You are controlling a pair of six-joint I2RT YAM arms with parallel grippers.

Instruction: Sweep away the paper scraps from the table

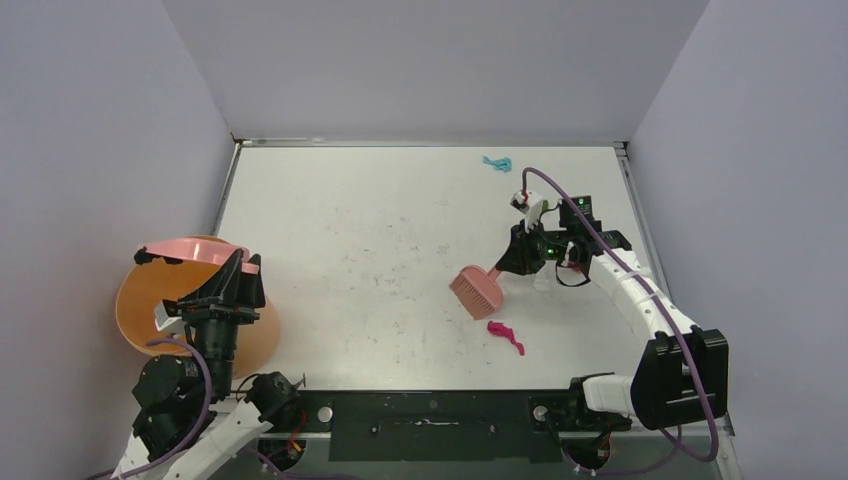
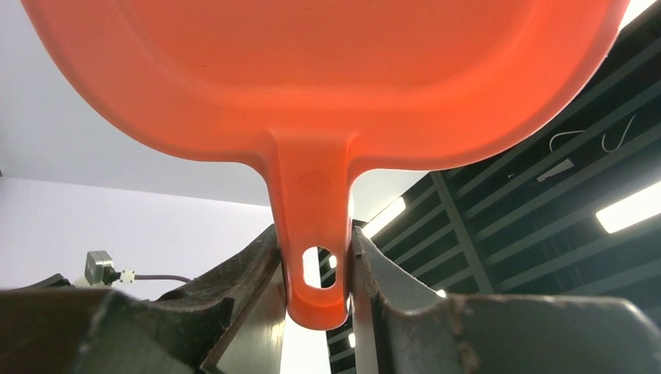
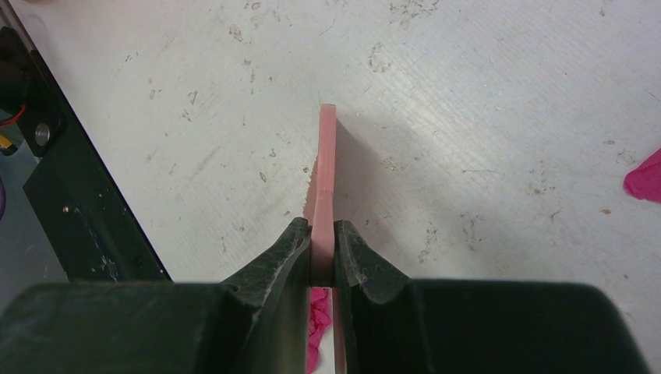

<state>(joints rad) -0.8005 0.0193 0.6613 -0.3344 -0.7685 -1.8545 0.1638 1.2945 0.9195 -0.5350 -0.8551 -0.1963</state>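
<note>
Right pincer [image 3: 322,245] is clamped tight on the brush [image 1: 478,290] handle, with the bristles low over the table [image 1: 350,220], right of centre. Left pincer [image 2: 316,269] is closed partway on the tip of the dustpan [image 2: 312,78] handle, the pan raised above the bucket [image 1: 150,310] by the table's left edge. A magenta scrap [image 1: 505,335] lies just beside the brush on its near side; a teal scrap [image 1: 497,163] lies well apart, by the far rim

Risks: with the pan off the table, a stroke has nothing to catch it and may scatter the magenta scrap or flick the teal scrap over the rim. The thin handle may twist in the grip under load
</note>
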